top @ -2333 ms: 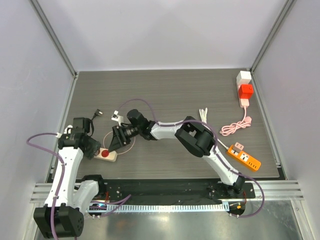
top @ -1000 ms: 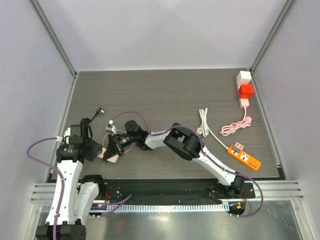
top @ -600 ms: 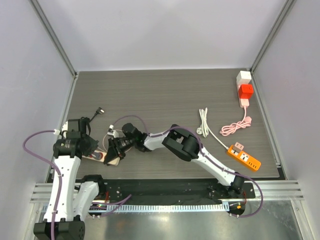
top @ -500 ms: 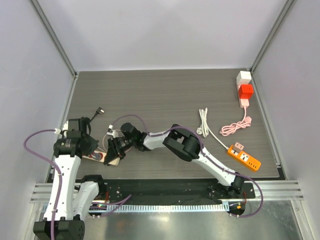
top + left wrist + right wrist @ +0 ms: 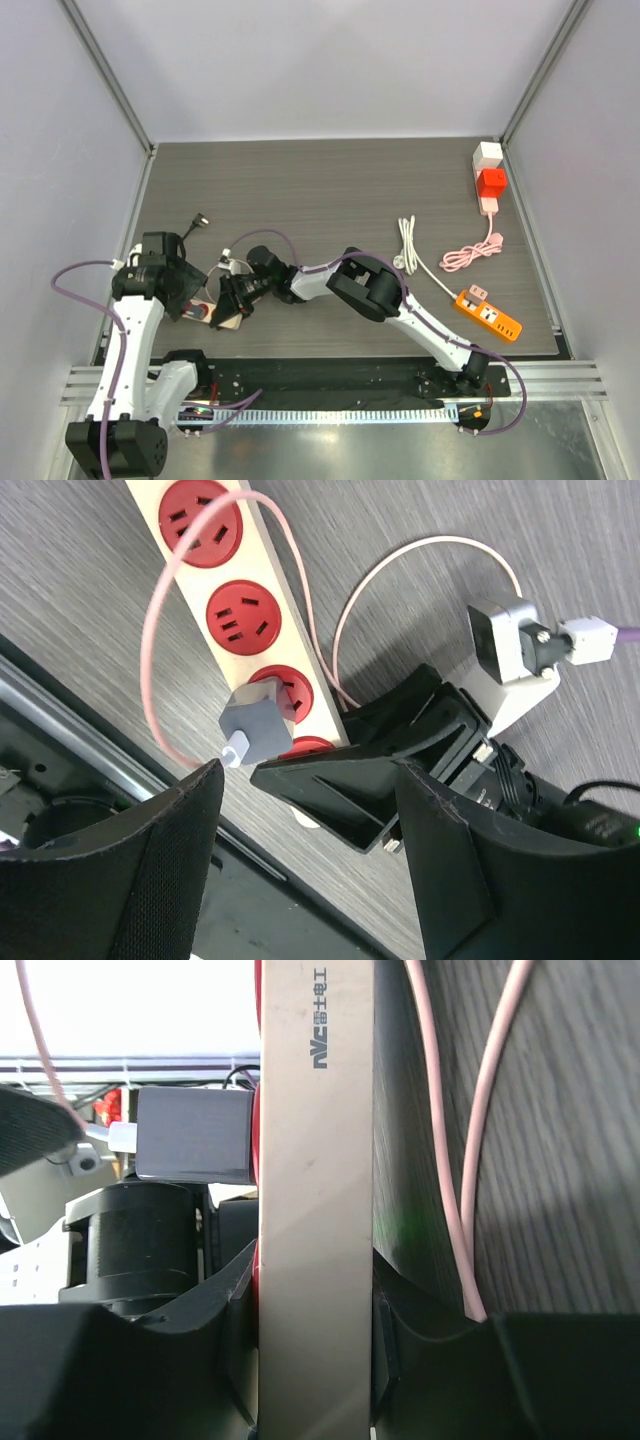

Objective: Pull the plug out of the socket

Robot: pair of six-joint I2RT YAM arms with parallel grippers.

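A beige power strip [image 5: 262,630] with red sockets lies at the table's front left. A grey plug [image 5: 255,723] with a pink cable [image 5: 160,610] sits in one of its sockets. My left gripper [image 5: 310,880] is open above the strip, with the plug just ahead of its left finger [image 5: 150,880]. My right gripper [image 5: 315,1360] is shut on the strip's end [image 5: 315,1210]; the plug [image 5: 195,1135] stands off the strip's red face. In the top view the left gripper [image 5: 185,297] and right gripper [image 5: 232,298] meet over the strip [image 5: 222,320].
An orange power strip [image 5: 490,315], a white cable [image 5: 405,240], a pink cable [image 5: 470,252] and a red adapter [image 5: 490,182] lie at the right. A black cable [image 5: 190,228] lies at the far left. The table's front edge and rail are close by.
The right gripper has come down and shut on the strip's end. The left gripper has opened and risen slightly over the strip. The plug stays in its socket.
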